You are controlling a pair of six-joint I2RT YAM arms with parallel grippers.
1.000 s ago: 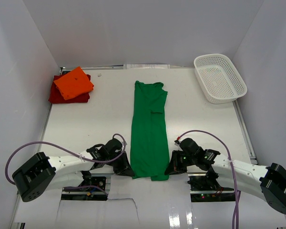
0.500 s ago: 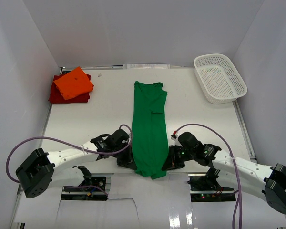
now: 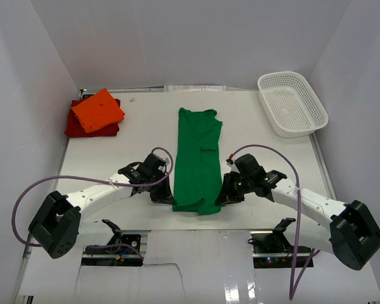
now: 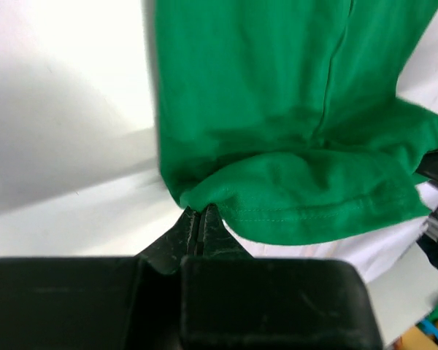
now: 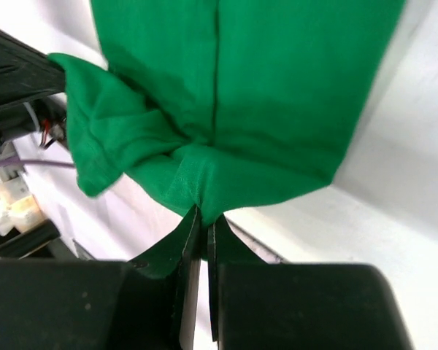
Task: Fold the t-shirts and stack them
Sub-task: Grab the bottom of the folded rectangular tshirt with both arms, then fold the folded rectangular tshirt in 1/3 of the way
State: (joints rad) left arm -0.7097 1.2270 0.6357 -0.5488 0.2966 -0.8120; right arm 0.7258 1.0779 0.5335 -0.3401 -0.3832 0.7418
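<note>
Green t-shirt (image 3: 199, 164) folded lengthwise; 2 near hem corners clamped in left jaws, right jaws.

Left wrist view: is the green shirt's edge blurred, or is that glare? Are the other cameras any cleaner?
Left wrist: the green t-shirt has a smeared left edge, beside blown-out white table; hem stitching reads sharp. Right wrist: cloth crisp, left background soft. Top external: even light, small glare on the table's near edge.
</note>
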